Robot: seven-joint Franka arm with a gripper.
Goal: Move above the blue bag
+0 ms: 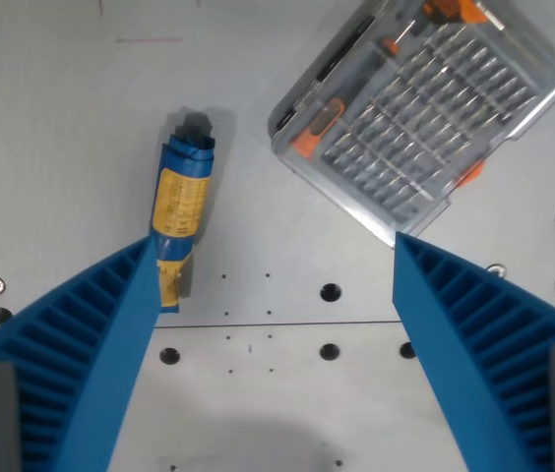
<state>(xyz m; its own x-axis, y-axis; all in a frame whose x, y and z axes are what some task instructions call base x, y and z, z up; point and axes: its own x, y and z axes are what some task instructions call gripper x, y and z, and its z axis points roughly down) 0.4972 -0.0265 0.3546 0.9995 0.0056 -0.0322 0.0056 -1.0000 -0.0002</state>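
Note:
The blue bag [181, 205] lies rolled up on the grey table, a long blue packet with a yellow label, at the wrist view's left of centre. My gripper [273, 246] is open, with nothing between its ribbed blue fingers. The left finger [91, 339] overlaps the bag's lower end in the picture, and the right finger [474, 334] is well apart from the bag. The bag sits up and to the left of the gap between the fingers. Its near tip is mostly visible beside the left finger.
A clear plastic case of screwdriver bits [420, 103] with orange parts lies at the upper right, tilted. The grey table [277, 383] has several bolt holes and a seam running across below the bag.

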